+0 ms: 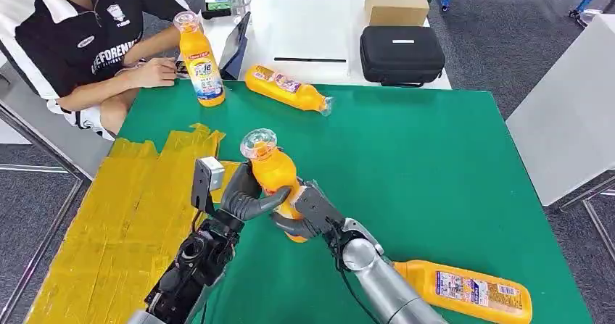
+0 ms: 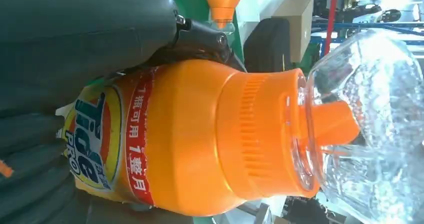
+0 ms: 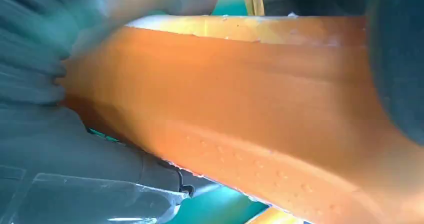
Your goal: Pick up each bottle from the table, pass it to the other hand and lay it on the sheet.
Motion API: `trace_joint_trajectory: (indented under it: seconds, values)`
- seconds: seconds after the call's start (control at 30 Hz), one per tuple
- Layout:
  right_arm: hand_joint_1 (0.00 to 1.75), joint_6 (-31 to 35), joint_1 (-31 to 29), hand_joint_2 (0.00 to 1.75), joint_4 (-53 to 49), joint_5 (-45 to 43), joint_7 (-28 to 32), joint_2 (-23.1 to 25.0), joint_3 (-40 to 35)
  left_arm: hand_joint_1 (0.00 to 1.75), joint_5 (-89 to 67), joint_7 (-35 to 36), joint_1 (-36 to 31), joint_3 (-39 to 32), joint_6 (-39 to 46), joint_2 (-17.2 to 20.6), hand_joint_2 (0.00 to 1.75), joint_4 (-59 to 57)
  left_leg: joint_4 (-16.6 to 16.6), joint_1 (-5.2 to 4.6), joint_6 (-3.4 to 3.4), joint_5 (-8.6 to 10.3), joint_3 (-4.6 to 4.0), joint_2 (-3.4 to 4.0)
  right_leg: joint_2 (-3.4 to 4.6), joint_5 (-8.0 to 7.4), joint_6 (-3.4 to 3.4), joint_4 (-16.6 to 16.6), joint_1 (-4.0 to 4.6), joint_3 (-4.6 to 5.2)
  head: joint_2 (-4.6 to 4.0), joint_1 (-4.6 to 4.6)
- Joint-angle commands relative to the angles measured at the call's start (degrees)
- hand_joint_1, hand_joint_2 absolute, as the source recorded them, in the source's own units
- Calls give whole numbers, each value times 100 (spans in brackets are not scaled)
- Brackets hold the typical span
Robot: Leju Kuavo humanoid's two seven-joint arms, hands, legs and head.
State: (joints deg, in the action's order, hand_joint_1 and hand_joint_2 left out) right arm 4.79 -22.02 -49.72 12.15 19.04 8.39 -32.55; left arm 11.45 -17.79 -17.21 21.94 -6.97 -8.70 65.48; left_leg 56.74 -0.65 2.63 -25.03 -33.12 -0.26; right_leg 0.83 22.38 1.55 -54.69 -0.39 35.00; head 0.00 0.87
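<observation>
An orange bottle [image 1: 274,170] with a clear cap is held upright above the green table [image 1: 435,157], near its middle. My left hand [image 1: 246,193] wraps its body from the left and my right hand [image 1: 308,212] grips its lower part from the right. Close up, the bottle's [image 2: 200,139] label and clear cap show in the left wrist view, and its orange side [image 3: 240,98] in the right wrist view. The yellow sheet [image 1: 123,215] lies on the left of the table. Three more bottles: one upright [image 1: 201,59] at the far left, one lying [image 1: 288,88] at the far edge, one lying [image 1: 468,291] by my right arm.
A person [image 1: 80,34] sits at the far left, with a hand close to the upright bottle. Behind the green table stands a white table [image 1: 319,27] with a black case [image 1: 401,54] and a cardboard box [image 1: 395,1]. Another white surface [image 1: 573,114] is at the right.
</observation>
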Motion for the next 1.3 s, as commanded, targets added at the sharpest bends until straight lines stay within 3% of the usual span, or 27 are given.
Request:
trace_joint_trajectory:
  seconds: [0.03,0.07,0.1,0.13,0.33,0.53,0.6,0.73,0.83,0.87,0.9,0.97,1.1,1.23,1.3]
  values:
    - [175,171,-7,175,109,10,62,-131,-85,175,123,-27,-303,168,51,1,175,-382,-1,7,-16,-10,24,-14,-21,13,-3,3,7,-29,0,0]
    - [129,253,11,175,62,29,105,-140,-63,175,132,-47,-295,149,69,1,175,-382,0,9,-20,-15,33,-15,-25,19,-4,2,9,-39,0,0]
    - [5,496,59,175,-106,153,189,-184,-41,175,143,-106,-253,77,133,5,175,-338,-3,5,-13,-6,18,-13,-19,10,-3,4,5,-23,0,0]
    - [0,569,105,175,-234,200,196,-208,-20,175,116,-132,-223,40,186,14,175,-306,-2,6,-17,-11,27,-14,-22,16,-4,2,6,-32,0,0]
    - [0,487,412,175,-1551,86,-94,-532,265,175,-31,-246,-131,-398,537,113,175,-109,1,3,-12,-7,9,-6,-11,9,-3,0,3,-14,0,0]
    - [0,248,464,175,-2035,-97,-437,-705,229,175,47,-318,-56,-891,671,214,175,-26,2,7,-22,-17,29,1,-8,16,-5,-1,6,-33,0,0]
    - [0,300,463,175,-2188,-126,-523,-744,230,175,-394,-496,-78,-1003,1240,231,175,32,2,6,-18,-14,19,4,-4,12,-5,-1,6,-23,0,0]
    - [0,313,464,175,-2242,-139,-556,-774,219,175,-645,-515,-104,-1005,1533,230,175,34,2,6,-19,-16,22,1,-7,15,-5,-2,5,-26,0,0]
    - [0,538,551,175,-2531,-56,-546,-890,223,175,-1587,-613,-131,-1093,2716,222,175,-5,4,9,-20,-19,27,-8,-17,20,-4,-1,9,-35,0,-2]
    - [0,685,605,175,-2685,56,-564,-943,241,175,-2376,-704,-162,-1060,3486,289,175,-91,0,5,-12,-9,11,-5,-9,9,-2,1,4,-17,0,0]
    - [0,684,624,175,-2754,54,-568,-988,254,175,-2373,-703,-168,-1072,3478,297,175,-90,2,5,-17,-16,23,-3,-9,16,-3,-2,5,-28,0,0]
    - [0,829,717,175,-2930,195,-598,-1000,277,175,-4025,-596,-255,-947,4697,371,175,-359,3,7,-19,-17,25,-5,-13,18,-4,-2,7,-31,0,0]
    - [0,878,751,175,-3082,287,-632,-1075,282,175,-7711,-310,-63,-2274,4697,-200,175,-51,-1,4,-14,-10,14,-5,-9,10,-3,2,4,-20,0,0]
    - [0,879,745,175,-3081,288,-632,-1088,290,175,-7752,-304,-54,-2291,4697,-231,175,-45,-2,0,-11,-6,9,-5,-8,6,-1,3,0,-15,0,-2]
    - [0,876,744,175,-3083,302,-637,-1111,262,175,-8955,-57,-17,-2370,4697,-283,175,-27,-1,2,-12,-9,10,1,-3,7,-2,3,2,-16,0,0]
